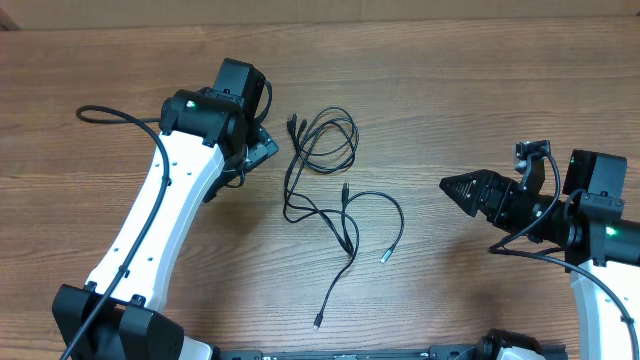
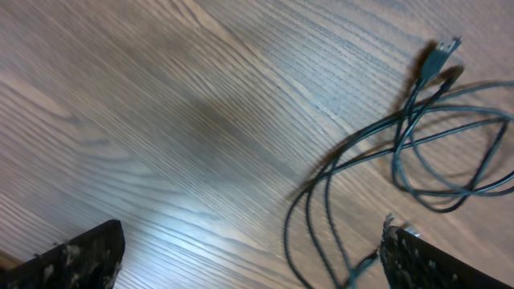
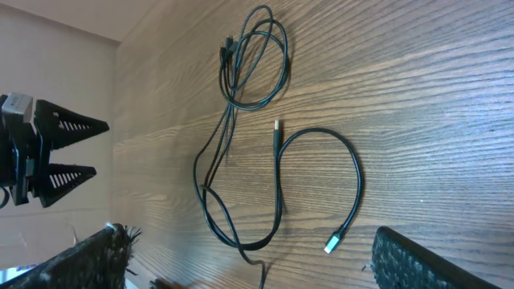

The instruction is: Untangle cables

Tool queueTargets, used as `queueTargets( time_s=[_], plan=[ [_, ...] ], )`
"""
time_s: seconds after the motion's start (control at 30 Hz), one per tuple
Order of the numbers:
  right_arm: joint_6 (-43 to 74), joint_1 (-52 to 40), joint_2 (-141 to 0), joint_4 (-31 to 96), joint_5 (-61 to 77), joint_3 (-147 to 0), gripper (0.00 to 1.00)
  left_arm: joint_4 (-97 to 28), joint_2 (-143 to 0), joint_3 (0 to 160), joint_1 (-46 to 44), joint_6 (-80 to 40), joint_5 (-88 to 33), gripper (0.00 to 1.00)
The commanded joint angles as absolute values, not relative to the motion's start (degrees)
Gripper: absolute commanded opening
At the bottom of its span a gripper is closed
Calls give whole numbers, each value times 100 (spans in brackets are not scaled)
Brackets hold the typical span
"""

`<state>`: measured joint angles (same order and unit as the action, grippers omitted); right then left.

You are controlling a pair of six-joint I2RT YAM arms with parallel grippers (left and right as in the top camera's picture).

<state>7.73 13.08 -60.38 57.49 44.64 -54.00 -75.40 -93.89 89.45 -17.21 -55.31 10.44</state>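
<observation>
Cables (image 1: 346,215) sprawl across the middle of the wooden table (image 1: 480,80) in the overhead view, between your two arms and touched by neither. A small coil (image 1: 354,135) lies at the far end, a wider loop (image 1: 401,222) sits nearer the arm bases, and a tail runs down toward the near edge. Your left gripper (image 1: 262,145) hovers just beside the coil, while your right gripper (image 1: 452,187) sits well apart on the other side, pointing at the loop. From the left wrist, you see both fingers spread wide with bare wood between them, released and empty, and the coil's strands pass close by one finger. From the right wrist it's the same story: jaws apart, nothing held, the whole tangle laid out ahead, and a silver-tipped plug (image 3: 335,239) lying free nearest you. By my read you're on the approach with nothing separated yet, and strands cross where coil meets loop. The next move calls for one gripper to pin the coil while the other takes that free plug and draws it clear.
</observation>
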Motion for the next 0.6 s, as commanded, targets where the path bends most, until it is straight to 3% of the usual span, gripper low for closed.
queueTargets(
  time_s=[0.0,0.3,0.43,0.53,0.57],
  plan=[
    [768,1280,-6018,5714,4528,-5472,95,-7616,-9336,9013,-1726,-4882,1459,100],
    [923,443,-6055,5380,4104,-5472,96,-7730,-9336,9011,-1726,-4864,1900,99],
    [1138,-67,-6213,5240,3533,-5472,97,-7570,-9336,9011,-1723,-4136,2139,85],
    [1223,-504,-6455,4969,3409,-5472,97,-7463,-9336,9011,-1715,-3798,2141,89],
    [1223,-663,-6560,4858,3409,-5472,97,-7424,-9336,9011,-1702,-3741,2139,95]
  ],
)
